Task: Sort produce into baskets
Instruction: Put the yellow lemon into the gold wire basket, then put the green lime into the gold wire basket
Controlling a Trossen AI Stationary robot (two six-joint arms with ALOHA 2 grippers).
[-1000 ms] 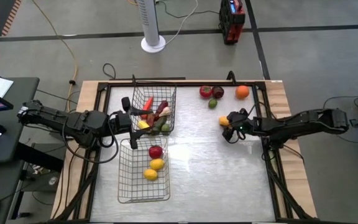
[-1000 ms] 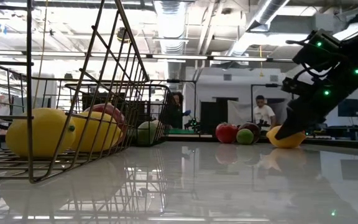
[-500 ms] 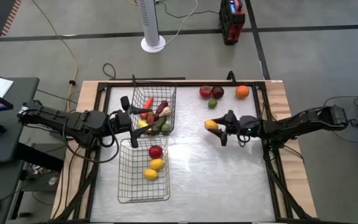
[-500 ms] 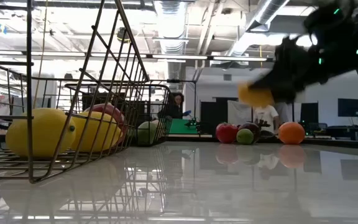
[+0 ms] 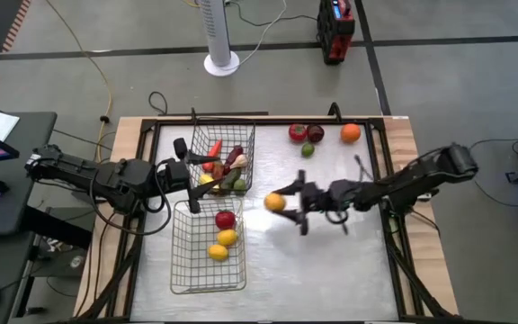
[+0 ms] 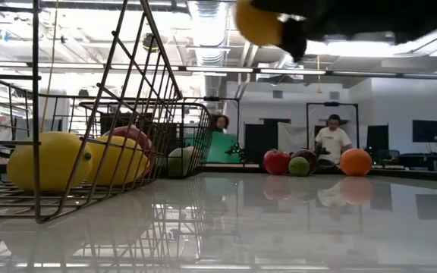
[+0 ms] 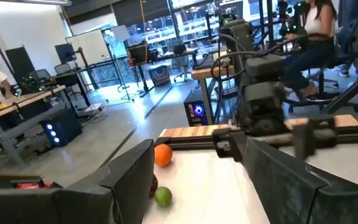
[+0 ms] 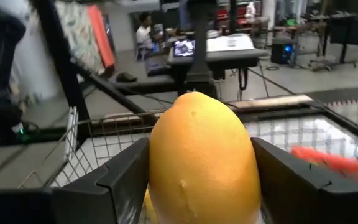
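Observation:
My right gripper [image 5: 284, 205] is shut on a yellow lemon [image 5: 275, 202], high above the table's middle, right of the two wire baskets; the lemon also shows at the top of the low view [image 6: 258, 21]. The far basket [image 5: 196, 144] holds a carrot, a dark red pepper and green produce. The near basket [image 5: 183, 270] holds a red apple [image 5: 225, 219] and two lemons [image 5: 222, 245]. A tomato [image 5: 297, 133], a dark apple [image 5: 315, 133], a lime [image 5: 308, 149] and an orange [image 5: 350, 132] rest on the table at the far right. My left gripper [image 5: 187, 171] is open at the baskets' left side. My right gripper pinches the lemon's two sides [image 8: 160, 168] between its two fingers [image 8: 126, 177]. The fingers come level from the table's right, pointing left. The lemon is lifted clear of the table and sticks out ahead of the fingertips.
The table's shiny top [image 5: 331, 261] lies bare at the middle and near right. A wooden border and dark frame rails [image 5: 394, 243] run round it. People and desks show in the room beyond the far edge.
My right gripper has lifted the lemon off the table at the right and carried it up and toward the table's left, nearer the baskets. The lemon is now clear of the table. The orange, hidden behind the gripper before, shows again in the low view.

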